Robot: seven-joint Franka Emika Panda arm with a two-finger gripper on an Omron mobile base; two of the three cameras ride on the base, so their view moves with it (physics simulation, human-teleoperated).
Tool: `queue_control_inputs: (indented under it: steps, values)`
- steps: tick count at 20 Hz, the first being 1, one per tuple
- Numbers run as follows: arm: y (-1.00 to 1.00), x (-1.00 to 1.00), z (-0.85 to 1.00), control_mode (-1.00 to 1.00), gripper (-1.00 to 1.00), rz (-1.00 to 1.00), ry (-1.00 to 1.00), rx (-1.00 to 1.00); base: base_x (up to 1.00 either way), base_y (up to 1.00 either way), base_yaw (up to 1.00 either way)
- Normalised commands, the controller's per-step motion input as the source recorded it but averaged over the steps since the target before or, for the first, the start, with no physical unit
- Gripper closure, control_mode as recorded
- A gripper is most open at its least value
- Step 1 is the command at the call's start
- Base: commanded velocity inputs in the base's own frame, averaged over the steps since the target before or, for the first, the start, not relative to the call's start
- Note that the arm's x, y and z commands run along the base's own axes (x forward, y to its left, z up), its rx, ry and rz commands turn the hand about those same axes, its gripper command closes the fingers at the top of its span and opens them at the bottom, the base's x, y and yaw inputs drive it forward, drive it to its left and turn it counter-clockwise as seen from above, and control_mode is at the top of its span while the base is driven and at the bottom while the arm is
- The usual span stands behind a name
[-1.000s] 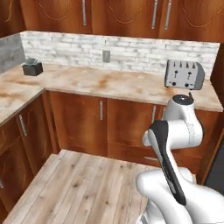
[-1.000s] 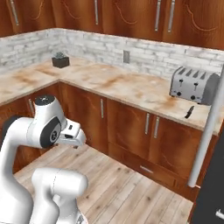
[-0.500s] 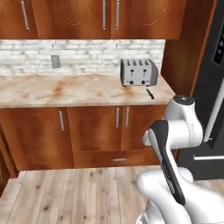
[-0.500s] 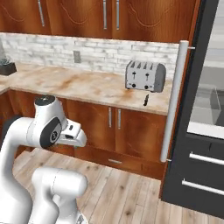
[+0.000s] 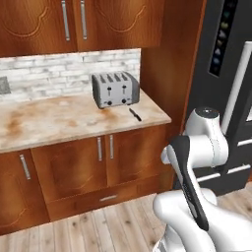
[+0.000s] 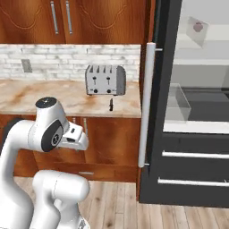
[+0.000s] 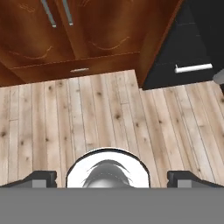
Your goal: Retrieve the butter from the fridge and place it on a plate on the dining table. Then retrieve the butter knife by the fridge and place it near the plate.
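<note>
Change since earlier: my base has swung right along the counter; the whole view has shifted, so the toaster (image 5: 115, 89) now sits mid-frame and the fridge (image 6: 192, 103) fills the side beyond it. The things themselves have not moved.
Fridge: beside the toaster's end of the counter; from the right base camera I see shelves and a clear bin inside, but through the glass of the shut door, its long white handle (image 6: 145, 105) nearest the counter.
Butter: I cannot pick it out on the shelves from here.
Butter knife: the butter knife (image 5: 135, 114) lies on the counter just in front of the toaster, toward the fridge.
Claw: the gripper (image 7: 111, 179) is spread wide, holding nothing, pointed down at the floor planks.
Step in hand: approaching the fridge, I judge.
Doing it well: I should square the base to the fridge door, keep the elbow clear of the handle, then open it and raise the hand to scan the shelves.
</note>
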Motion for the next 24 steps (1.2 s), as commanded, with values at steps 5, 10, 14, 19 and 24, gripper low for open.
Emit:
queue_control_inputs:
  steps: [5, 10, 14, 19, 24]
  values:
    - [0.00, 0.00, 0.00, 1.00, -1.00, 0.00, 0.00, 0.00, 0.39, 0.41, -0.39]
    - [0.00, 0.00, 0.00, 1.00, -1.00, 0.00, 0.00, 0.00, 0.27, 0.54, -0.11]
    - [0.00, 0.00, 0.00, 1.00, -1.00, 0.00, 0.00, 0.00, 0.45, 0.66, -0.19]
    - [0.00, 0.00, 0.00, 1.00, -1.00, 0.00, 0.00, 0.00, 0.63, 0.27, -0.24]
    - [0.00, 0.00, 0.00, 1.00, -1.00, 0.00, 0.00, 0.00, 0.85, 0.07, -0.11]
